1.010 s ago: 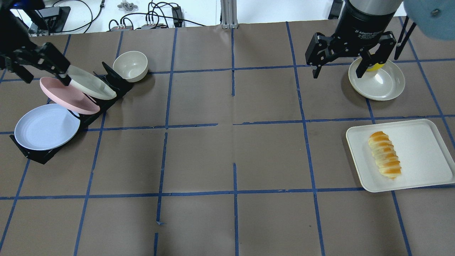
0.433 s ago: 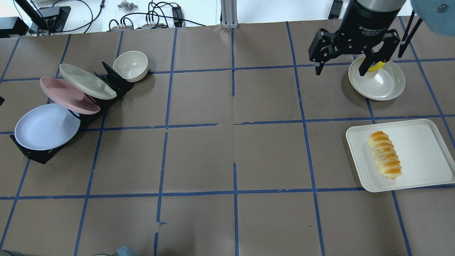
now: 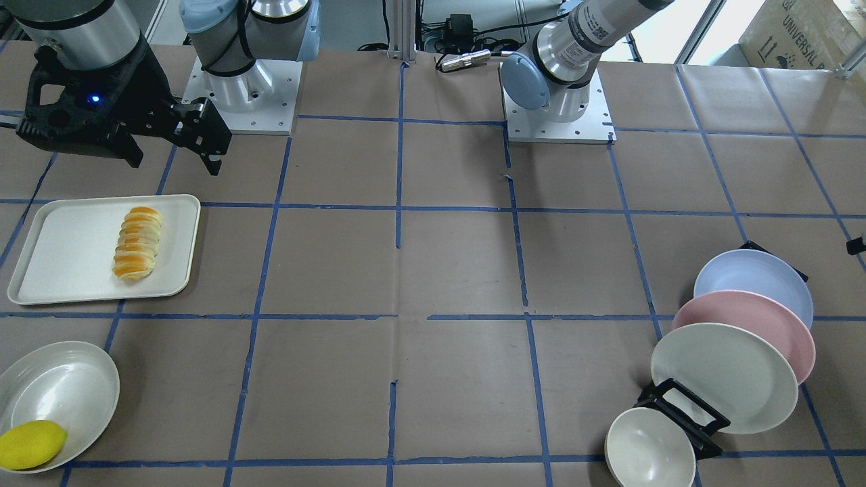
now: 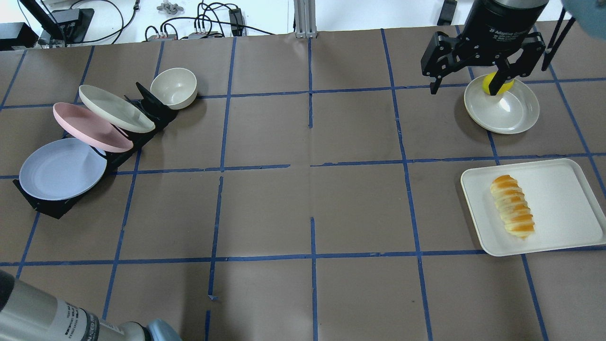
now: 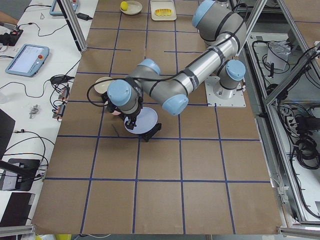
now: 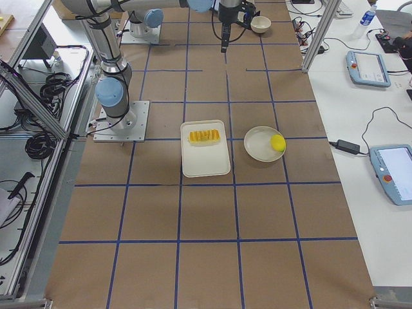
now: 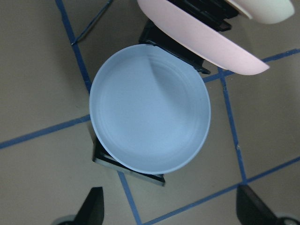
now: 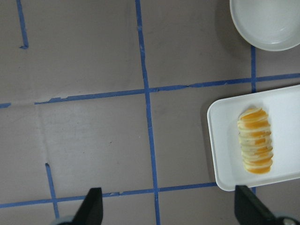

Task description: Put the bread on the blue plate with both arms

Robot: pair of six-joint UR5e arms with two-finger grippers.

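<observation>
The bread [image 4: 512, 206] lies on a white tray [image 4: 563, 203] at the right; it also shows in the front view [image 3: 137, 243] and at the right of the right wrist view [image 8: 255, 147]. The blue plate [image 4: 61, 169] leans in a black rack [image 4: 47, 206] at the left. My right gripper [image 4: 464, 90] is open and empty, high above the table, beyond the tray and clear of a cream dish. My left gripper [image 7: 173, 211] is open and empty, looking straight down on the blue plate [image 7: 150, 121]. In the overhead view only a segment of its arm [image 4: 47, 317] shows.
A pink plate [image 4: 90, 127] and a cream plate [image 4: 116, 108] stand in the same rack behind the blue one. A cream bowl [image 4: 174, 87] sits beyond the rack. The shallow cream dish [image 4: 513, 113] holds a yellow lemon [image 3: 30, 443].
My left gripper has left the rack's far end and gone out of the overhead view; its arm now shows at the bottom left. My right gripper has drifted right and farther back.
</observation>
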